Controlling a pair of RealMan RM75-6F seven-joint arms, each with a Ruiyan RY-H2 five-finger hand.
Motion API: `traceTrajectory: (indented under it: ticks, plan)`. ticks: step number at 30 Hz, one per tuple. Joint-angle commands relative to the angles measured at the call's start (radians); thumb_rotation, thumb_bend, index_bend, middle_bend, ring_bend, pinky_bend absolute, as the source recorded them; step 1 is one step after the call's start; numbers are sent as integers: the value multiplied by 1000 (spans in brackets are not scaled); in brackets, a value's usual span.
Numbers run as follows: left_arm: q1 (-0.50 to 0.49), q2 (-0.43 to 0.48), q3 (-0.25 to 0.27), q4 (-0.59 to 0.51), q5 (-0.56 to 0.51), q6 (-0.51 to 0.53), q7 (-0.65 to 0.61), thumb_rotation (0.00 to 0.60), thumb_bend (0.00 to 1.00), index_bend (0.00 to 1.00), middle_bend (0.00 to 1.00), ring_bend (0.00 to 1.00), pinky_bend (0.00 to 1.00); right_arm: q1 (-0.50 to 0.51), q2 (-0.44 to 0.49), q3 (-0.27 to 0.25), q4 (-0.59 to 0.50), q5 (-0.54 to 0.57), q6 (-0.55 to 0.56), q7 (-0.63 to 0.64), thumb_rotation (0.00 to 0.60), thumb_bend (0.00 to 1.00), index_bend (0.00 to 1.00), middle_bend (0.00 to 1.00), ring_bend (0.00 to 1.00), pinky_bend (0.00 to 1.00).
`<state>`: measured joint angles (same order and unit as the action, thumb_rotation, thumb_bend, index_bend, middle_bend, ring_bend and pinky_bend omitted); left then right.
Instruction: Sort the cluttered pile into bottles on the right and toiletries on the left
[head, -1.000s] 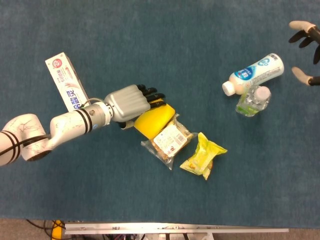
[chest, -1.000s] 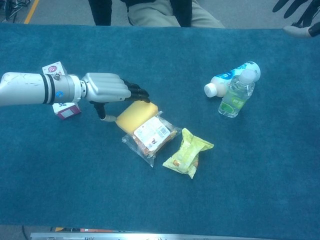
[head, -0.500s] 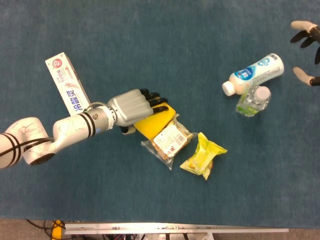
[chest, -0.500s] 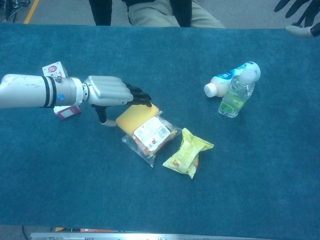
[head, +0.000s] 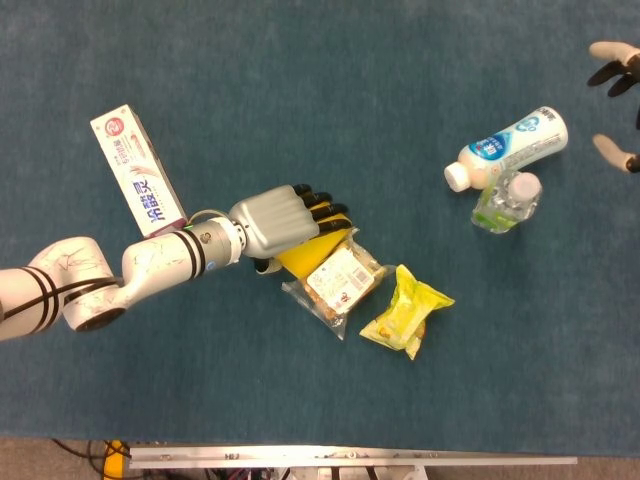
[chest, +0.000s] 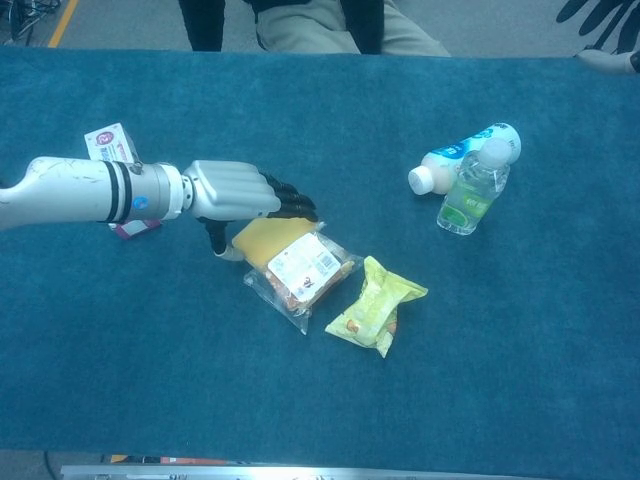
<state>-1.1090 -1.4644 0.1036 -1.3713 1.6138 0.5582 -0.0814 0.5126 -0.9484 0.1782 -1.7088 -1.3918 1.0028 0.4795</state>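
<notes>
A yellow sponge-like block (head: 308, 251) lies mid-table, partly under a clear snack pack (head: 336, 281). My left hand (head: 275, 222) lies over the block, its dark fingers (chest: 288, 207) spread across the top and its thumb at the block's near-left edge; the block still rests on the table. A toothpaste box (head: 136, 170) lies at the left, behind my forearm. A white bottle (head: 510, 148) and a clear bottle (head: 507, 202) lie together at the right. My right hand (head: 614, 150) hovers at the far right edge, fingers apart and holding nothing.
A yellow-green snack packet (head: 407, 312) lies just right of the clear pack. Blue cloth (head: 300, 80) covers the whole table. A seated person (chest: 330, 25) is beyond the far edge. A metal rail (head: 350, 458) runs along the near edge.
My left hand has slid right and nearer, from beside the yellow block to on top of it. The right hand has drifted slightly towards the frame edge.
</notes>
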Motion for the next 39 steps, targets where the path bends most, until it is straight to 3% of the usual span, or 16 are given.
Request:
traceTrajectory:
  ticks: [1, 7, 11, 15, 24, 39]
  plan:
    - [3, 4, 5, 0, -1, 0, 3, 600, 279, 0, 0, 0, 128, 0, 0, 1, 1, 0, 1, 3, 600, 278, 162, 337, 355, 553]
    - [15, -4, 11, 7, 9, 27, -10, 600, 278, 0, 0, 0, 136, 2, -2, 0, -1, -3, -1, 3, 600, 277, 162, 337, 356, 553]
    - [21, -18, 14, 19, 36, 68, -51, 600, 279, 95, 0, 22, 251, -1, 1, 2, -5, 1, 3, 2, 600, 277, 162, 337, 357, 553]
    - [22, -32, 19, 38, 56, 95, -88, 600, 279, 183, 12, 116, 360, -4, 6, 4, -8, 5, 7, 2, 600, 277, 162, 338, 357, 553]
    - [22, -46, 22, 77, 70, 122, -140, 600, 279, 274, 101, 204, 473, -5, 4, 5, -4, 6, 7, 7, 600, 278, 162, 338, 357, 553]
    - [33, -34, 37, 110, 73, 146, -179, 600, 331, 353, 201, 298, 557, -5, 1, 6, -5, 5, 9, 11, 600, 277, 162, 337, 358, 553]
